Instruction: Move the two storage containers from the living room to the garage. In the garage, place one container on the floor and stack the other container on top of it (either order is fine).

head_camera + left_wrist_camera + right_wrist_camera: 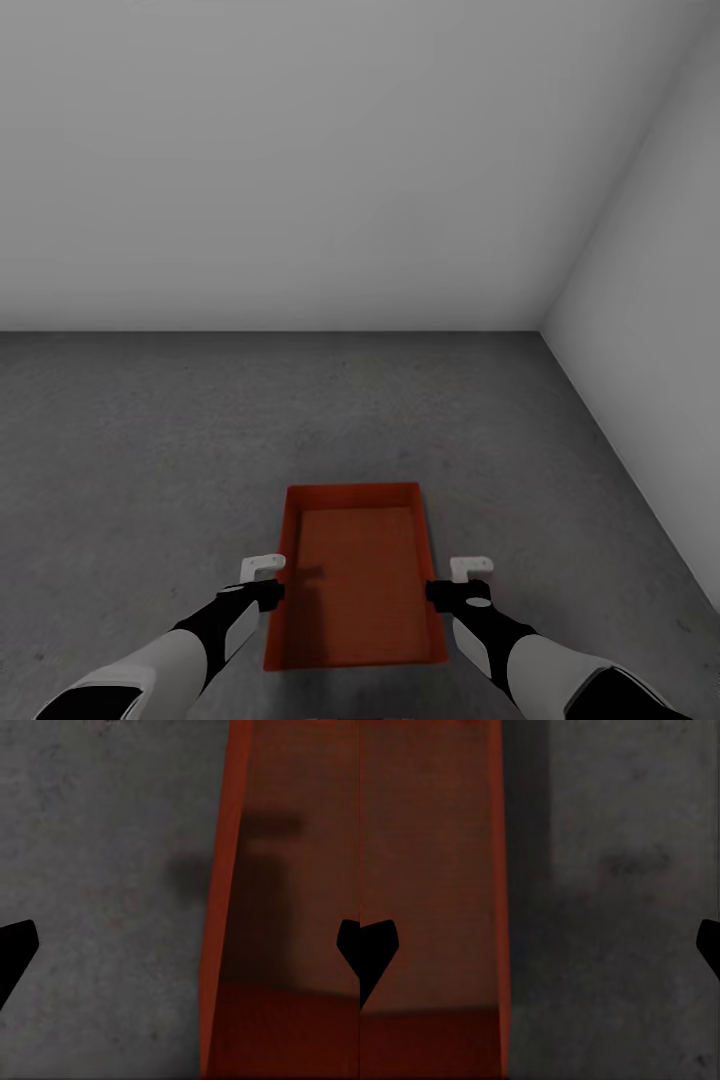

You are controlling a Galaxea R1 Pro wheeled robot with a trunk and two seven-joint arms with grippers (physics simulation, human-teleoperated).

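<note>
On mottled grey concrete floor [150,450], white walls [300,150] behind, orange-red container [355,575] rested, left gripper [262,580] and right gripper [462,582] both spread wide, flanking it.

1. A plain white back wall [300,160] spans the scene from nine o'clock through twelve o'clock, bare and evenly lit.
2. A plain white side wall [650,300] stands at three o'clock, meeting the back wall in a vertical corner at about one o'clock.
3. Both walls are smooth, unmarked and without fittings.
</note>
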